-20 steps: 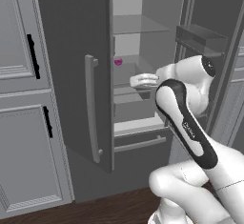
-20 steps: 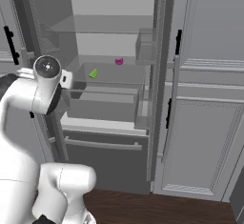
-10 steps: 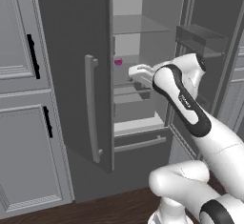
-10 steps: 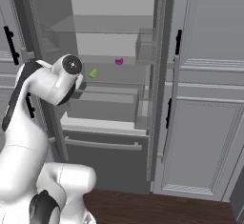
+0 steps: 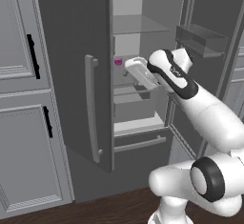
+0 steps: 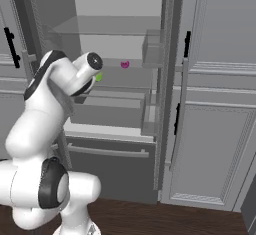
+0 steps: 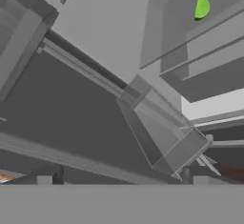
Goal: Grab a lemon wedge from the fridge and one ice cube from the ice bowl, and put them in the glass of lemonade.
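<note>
The fridge [image 5: 71,51] stands with its doors open. On a glass shelf inside lies the lemon wedge [image 6: 99,77], yellow-green and half covered by my wrist in the right base view. The hand view has the lemon wedge [image 7: 202,6] at its upper right, well away from my fingertips. My gripper [image 5: 132,70] is in front of the fridge at shelf height. In the hand view the gripper [image 7: 121,180] is open, its fingertips far apart with nothing between them. The ice bowl, the ice cube and the glass of lemonade are out of view.
A small magenta thing [image 6: 125,64] sits further back on the same shelf. Clear door bins [image 5: 200,37] hang on the right door. The left door's bar handle [image 5: 90,108] juts out beside my arm. A drawer front [image 6: 107,151] lies below. Panelled cabinets [image 6: 215,104] flank the fridge.
My arm has swung up and further towards the fridge, bringing the hand close to the lemon wedge's shelf. The fingers have spread a little wider.
</note>
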Tool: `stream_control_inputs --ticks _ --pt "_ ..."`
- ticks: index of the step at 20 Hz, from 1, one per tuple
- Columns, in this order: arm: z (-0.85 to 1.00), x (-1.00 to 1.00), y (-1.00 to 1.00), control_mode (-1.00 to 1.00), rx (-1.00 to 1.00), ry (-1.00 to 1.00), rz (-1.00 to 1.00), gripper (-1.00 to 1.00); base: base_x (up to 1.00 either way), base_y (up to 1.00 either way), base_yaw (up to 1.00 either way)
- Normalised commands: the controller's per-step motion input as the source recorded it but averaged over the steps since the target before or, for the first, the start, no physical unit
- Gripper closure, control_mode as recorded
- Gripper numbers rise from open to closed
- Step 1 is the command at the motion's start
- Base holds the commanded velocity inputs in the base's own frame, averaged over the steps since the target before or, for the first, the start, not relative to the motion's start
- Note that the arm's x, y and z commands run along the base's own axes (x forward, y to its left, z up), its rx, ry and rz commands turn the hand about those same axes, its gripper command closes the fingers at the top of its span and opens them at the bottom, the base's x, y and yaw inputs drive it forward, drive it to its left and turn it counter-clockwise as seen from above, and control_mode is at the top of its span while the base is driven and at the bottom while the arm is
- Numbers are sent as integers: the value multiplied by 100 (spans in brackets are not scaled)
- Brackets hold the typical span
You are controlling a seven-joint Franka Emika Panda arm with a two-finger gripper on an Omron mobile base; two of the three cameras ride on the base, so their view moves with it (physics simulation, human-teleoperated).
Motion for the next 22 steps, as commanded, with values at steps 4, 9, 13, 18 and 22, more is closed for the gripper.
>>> stream_control_inputs --ticks 4,9,13,18,22 --pt "0 41 22 -100 11 14 0 -100 0 0 0" --pt "-21 52 27 -100 6 14 0 -100 0 0 0" --pt "-28 15 34 -100 5 8 0 -100 0 0 0" --pt "-16 2 47 -100 3 0 0 -100 0 0 0" --pt "-16 6 36 -100 3 0 0 -100 0 0 0"
